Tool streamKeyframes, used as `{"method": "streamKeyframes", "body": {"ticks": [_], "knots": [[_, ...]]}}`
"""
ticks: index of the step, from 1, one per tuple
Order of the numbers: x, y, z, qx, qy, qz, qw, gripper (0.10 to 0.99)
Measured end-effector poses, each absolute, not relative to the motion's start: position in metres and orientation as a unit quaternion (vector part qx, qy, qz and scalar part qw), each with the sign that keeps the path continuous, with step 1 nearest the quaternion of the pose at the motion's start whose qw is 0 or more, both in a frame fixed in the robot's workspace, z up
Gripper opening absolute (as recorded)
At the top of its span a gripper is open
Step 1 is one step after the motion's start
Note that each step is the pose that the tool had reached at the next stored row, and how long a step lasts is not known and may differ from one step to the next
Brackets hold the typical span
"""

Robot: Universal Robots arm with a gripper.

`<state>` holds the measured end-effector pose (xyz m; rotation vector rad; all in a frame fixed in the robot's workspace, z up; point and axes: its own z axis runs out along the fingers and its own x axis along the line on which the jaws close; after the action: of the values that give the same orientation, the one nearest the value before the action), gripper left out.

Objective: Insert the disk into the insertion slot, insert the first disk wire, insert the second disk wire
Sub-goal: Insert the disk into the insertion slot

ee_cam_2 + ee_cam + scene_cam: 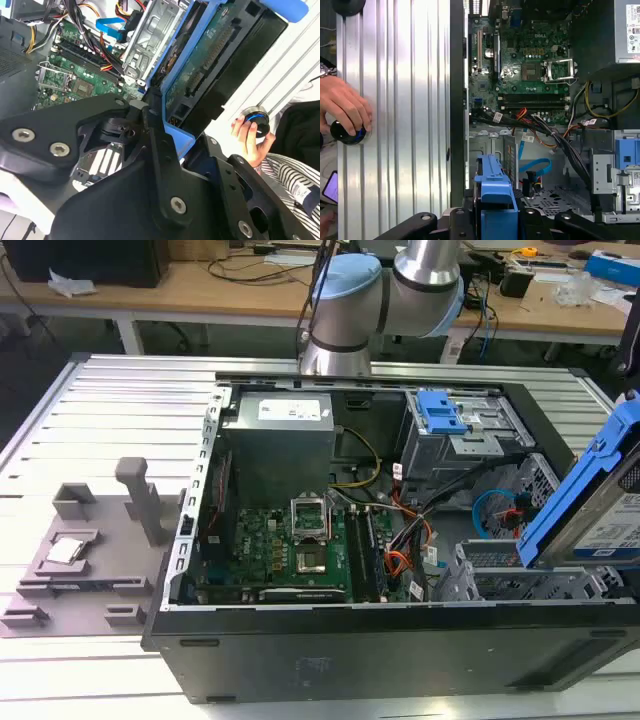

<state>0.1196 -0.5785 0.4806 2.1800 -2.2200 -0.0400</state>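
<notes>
The disk (598, 502) sits in its bright blue carrier and hangs tilted over the case's corner at the exterior view's right. My gripper (492, 222) is shut on the disk, its black fingers (150, 131) clamping the blue carrier's end (176, 134). The disk's green circuit-board underside (210, 55) faces the second wrist camera. The insertion slot (500, 578), a grey perforated cage (546, 198), lies just below and beyond the disk. A blue flat cable (535, 166) loops loose beside the cage. I cannot tell which cables are the disk wires.
The open case (330, 640) holds a motherboard (300, 540), a power supply (280, 440) and a solid grey bay with a blue latch (440, 412). A grey fixture (90, 550) sits on the slatted table. A person's hand (344, 107) rests on a black knob (347, 134).
</notes>
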Motion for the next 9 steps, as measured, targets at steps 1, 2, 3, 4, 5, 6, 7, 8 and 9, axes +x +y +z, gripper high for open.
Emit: {"method": "streamKeyframes", "body": {"ticks": [1, 2, 3, 4, 5, 6, 7, 8, 9], "knots": [[0.1196, -0.5785, 0.4791, 0.701, -0.713, -0.013, 0.015, 0.369], [0.1196, -0.5785, 0.4783, 0.701, -0.713, -0.013, 0.015, 0.369], [0.1196, -0.5785, 0.4777, 0.701, -0.713, -0.013, 0.015, 0.369], [0.1196, -0.5785, 0.4772, 0.701, -0.713, -0.013, 0.015, 0.369], [0.1196, -0.5785, 0.476, 0.701, -0.713, -0.013, 0.015, 0.369], [0.1196, -0.5785, 0.4748, 0.7, -0.713, -0.013, 0.015, 0.369], [0.1196, -0.5785, 0.4732, 0.701, -0.713, -0.013, 0.015, 0.369], [0.1196, -0.5785, 0.4721, 0.701, -0.713, -0.013, 0.015, 0.369], [0.1196, -0.5785, 0.4715, 0.701, -0.713, -0.013, 0.015, 0.369]]}}
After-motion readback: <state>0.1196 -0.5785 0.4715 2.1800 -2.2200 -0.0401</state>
